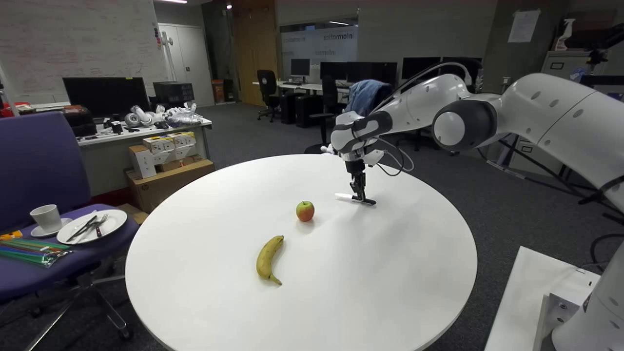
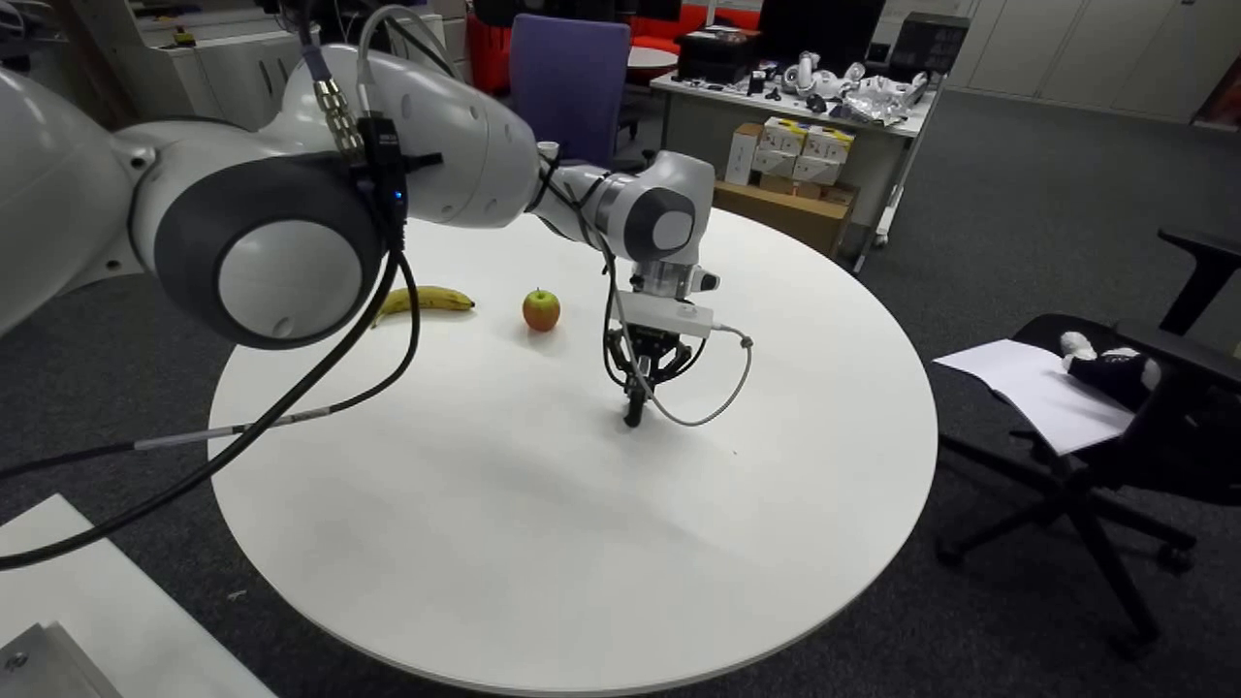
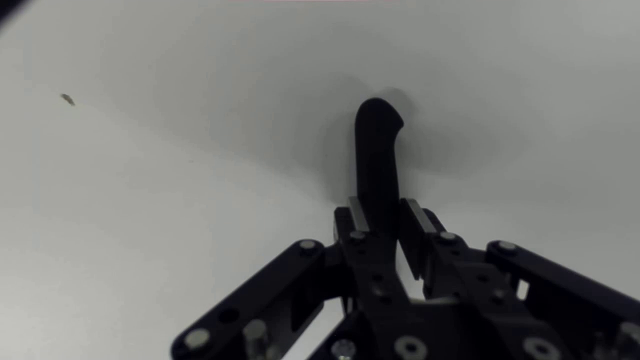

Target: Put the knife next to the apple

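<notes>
The knife (image 3: 376,145) is in my grip: in the wrist view the gripper (image 3: 386,215) has its fingers (image 3: 421,217) set narrow, one on each side of the black handle (image 3: 377,172), holding it, with the handle's rounded end showing past them. In an exterior view I see the pale blade (image 1: 343,196) on the opposite side of the fingers, low at the white round table (image 1: 351,292); whether the knife touches the tabletop I cannot tell. Near the blade, apart from it, sits the apple (image 1: 305,211), green on top and reddish below. Past the apple lies the yellow banana (image 1: 267,259), apart from both. Beside the table's edge I have a purple chair (image 1: 39,156) bearing a white cup (image 1: 47,218) on a saucer (image 1: 41,233) and a white plate (image 1: 118,219) with cutlery (image 1: 83,228) on it. Farther off, behind the chair, a desk (image 1: 201,123) carries a dark monitor (image 1: 105,97), with boxes (image 1: 163,156) stacked below its top, and a whiteboard (image 1: 80,48) rises behind that. Across the room, more dark screens (image 1: 334,69) stand on a far desk (image 1: 316,87).
</notes>
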`<action>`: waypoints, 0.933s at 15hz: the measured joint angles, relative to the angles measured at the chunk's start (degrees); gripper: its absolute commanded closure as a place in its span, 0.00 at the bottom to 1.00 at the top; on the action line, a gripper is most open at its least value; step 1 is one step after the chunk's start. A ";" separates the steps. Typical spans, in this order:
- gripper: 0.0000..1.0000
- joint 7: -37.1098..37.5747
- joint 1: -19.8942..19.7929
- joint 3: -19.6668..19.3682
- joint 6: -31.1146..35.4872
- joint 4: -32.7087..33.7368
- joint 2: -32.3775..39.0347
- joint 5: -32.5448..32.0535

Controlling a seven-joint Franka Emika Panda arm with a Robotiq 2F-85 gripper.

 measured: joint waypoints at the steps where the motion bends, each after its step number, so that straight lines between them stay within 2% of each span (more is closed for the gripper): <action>1: 0.92 0.05 0.00 0.00 0.00 0.24 -0.06 0.00; 8: 0.92 0.64 0.45 -0.01 0.00 1.53 -1.22 0.00; 14: 0.92 0.64 3.22 -0.04 0.01 1.20 -2.10 -0.54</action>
